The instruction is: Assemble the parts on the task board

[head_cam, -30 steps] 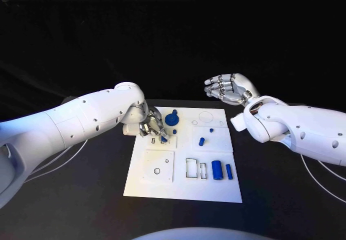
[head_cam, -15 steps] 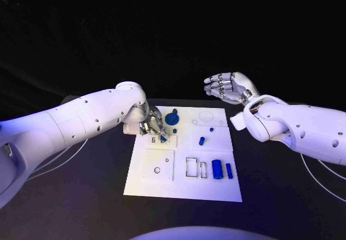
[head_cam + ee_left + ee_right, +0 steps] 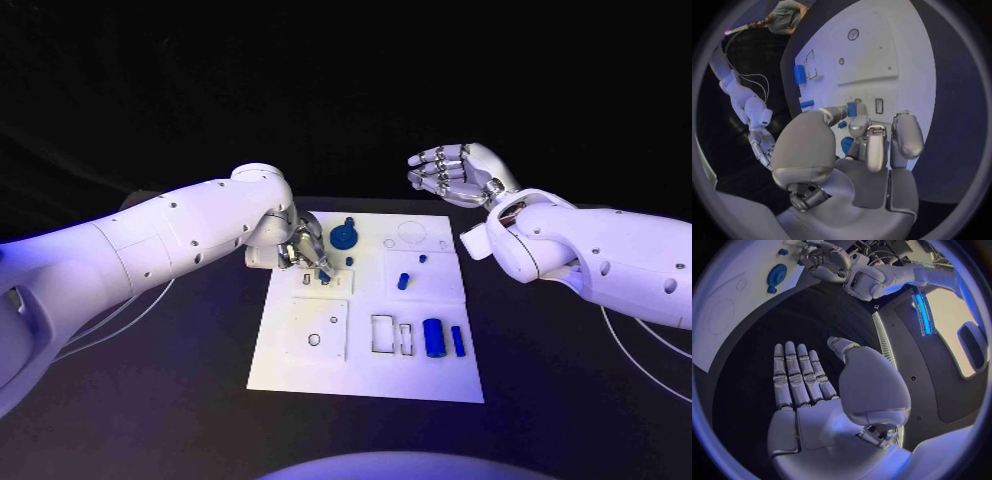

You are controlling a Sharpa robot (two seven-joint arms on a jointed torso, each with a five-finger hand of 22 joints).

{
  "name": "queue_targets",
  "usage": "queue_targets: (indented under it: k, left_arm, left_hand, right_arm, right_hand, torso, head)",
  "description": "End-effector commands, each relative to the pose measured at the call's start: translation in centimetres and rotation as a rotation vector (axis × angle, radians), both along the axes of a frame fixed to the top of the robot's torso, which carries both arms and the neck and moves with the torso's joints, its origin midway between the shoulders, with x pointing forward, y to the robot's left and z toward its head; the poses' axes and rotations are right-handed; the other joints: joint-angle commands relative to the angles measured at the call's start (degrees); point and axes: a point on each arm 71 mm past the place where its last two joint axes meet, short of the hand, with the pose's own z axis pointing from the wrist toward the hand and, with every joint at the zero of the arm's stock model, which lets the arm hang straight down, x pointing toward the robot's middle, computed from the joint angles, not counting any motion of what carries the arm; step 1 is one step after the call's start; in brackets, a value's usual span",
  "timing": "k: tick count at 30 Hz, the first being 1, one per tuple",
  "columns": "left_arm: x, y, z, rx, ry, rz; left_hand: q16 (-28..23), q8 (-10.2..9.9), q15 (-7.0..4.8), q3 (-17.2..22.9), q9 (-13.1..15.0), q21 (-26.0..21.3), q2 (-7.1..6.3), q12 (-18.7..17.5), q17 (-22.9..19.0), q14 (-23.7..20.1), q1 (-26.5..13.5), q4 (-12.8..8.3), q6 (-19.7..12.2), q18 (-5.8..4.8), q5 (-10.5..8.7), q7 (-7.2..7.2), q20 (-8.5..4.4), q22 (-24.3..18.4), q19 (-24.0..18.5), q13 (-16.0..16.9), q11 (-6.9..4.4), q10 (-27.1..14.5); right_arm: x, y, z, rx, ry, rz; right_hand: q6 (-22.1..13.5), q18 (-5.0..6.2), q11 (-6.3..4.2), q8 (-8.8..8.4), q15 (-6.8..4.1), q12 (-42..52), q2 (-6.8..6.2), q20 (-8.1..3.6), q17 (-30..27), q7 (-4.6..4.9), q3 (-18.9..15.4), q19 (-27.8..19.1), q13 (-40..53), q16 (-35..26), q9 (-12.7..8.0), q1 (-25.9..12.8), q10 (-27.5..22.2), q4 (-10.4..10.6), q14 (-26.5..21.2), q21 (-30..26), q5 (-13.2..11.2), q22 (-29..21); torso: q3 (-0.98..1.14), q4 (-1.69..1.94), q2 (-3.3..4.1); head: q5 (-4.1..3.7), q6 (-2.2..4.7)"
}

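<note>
Left hand [image 3: 306, 252] barely shifted, pinching small blue plastic peg [image 3: 852, 108] over white task board [image 3: 368, 375] slot; insertion pending. Right hand [image 3: 456, 172] idle, fingers spread, empty.

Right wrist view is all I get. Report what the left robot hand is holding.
Observer: The left robot hand pinches a small blue part between its thumb and a finger.
Operator: Say where on the board.
Observer: Over the far left of the board, right beside a narrow slot.
Operator: List what lies on the near side.
Observer: Two blue cylinders lie side by side at the near right, next to a rectangular outline.
</note>
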Motion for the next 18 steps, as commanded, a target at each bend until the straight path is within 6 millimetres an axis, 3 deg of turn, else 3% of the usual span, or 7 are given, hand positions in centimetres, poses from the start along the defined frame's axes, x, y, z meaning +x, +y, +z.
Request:
queue_targets:
  k: [1, 18]
  left_arm:
    - [-0.04, -0.08, -0.2, 0.011, -0.004, -0.009]
    - [-0.22, 0.05, -0.42, 0.028, 0.008, -0.026]
  left_hand:
    - [0.26, 0.2, -0.39, 9.34, -0.01, 0.37, 0.66, 0.27, 13.94, 5.76, 0.08, -9.47, 1.87, -0.34, 0.28, -1.28, -0.07, 0.12, 0.44, 0.09, -0.06, 0.56]
    - [0.39, 0.29, -0.5, 9.45, -0.03, 0.57, 0.35, 0.53, 14.3, 5.85, -0.19, -10.02, 2.13, -0.4, 0.36, -1.45, -0.15, 0.43, 0.58, 0.53, -0.21, 0.95]
  right_arm:
    - [-0.07, 0.17, 0.05, 0.0, -0.005, 0.02]
    - [-0.06, 0.09, 0.02, -0.001, 0.0, 0.02]
  right_hand:
    - [-0.01, -0.18, 0.2, -0.39, 0.16, -0.2, 0.62, 0.3, -0.05, 4.59, 0.03, -0.17, -0.05, -0.33, -0.09, -0.12, -0.18, -0.26, -0.24, -0.38, 0.37, -0.05]
    - [0.08, -0.22, 0.27, -0.46, 0.21, -0.33, 0.57, 0.31, -0.2, 4.68, -0.15, -0.2, -0.24, -0.54, -0.17, -0.28, -0.17, -0.26, -0.23, -0.54, 0.39, -0.25]
  torso:
    - [-0.01, -0.02, 0.03]
    - [0.04, -0.01, 0.0]
  head:
    - [0.02, -0.07]
    - [0.0, -0.22]
